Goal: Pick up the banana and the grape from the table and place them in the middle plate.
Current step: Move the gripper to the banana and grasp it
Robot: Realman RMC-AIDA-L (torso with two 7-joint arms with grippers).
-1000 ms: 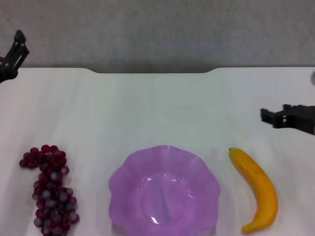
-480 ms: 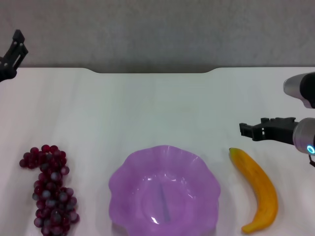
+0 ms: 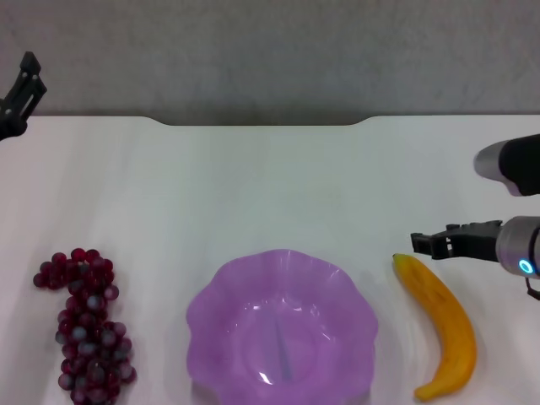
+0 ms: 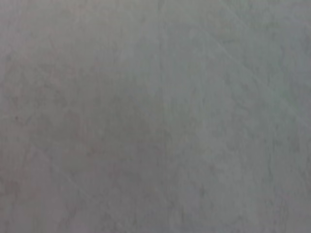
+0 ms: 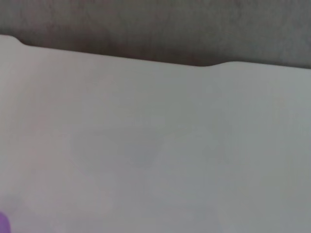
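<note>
In the head view a yellow-orange banana (image 3: 441,325) lies on the white table (image 3: 270,186) at the front right. A bunch of dark red-purple grapes (image 3: 87,325) lies at the front left. The light-purple scalloped plate (image 3: 219,295) sits between them, empty. My right gripper (image 3: 422,243) reaches in from the right edge, just above and beside the banana's near-plate tip. My left gripper (image 3: 21,93) is parked at the far left edge, away from the grapes. The right wrist view shows bare table (image 5: 155,145) and a sliver of the plate (image 5: 3,223). The left wrist view shows only grey floor.
The table's far edge (image 3: 261,123) has a notch in the middle, with grey floor beyond. The right arm's grey body (image 3: 521,254) hangs over the table's right side.
My right gripper has moved left from the right edge toward the plate and dropped lower, now next to the banana's upper tip. The left gripper has stayed put.
</note>
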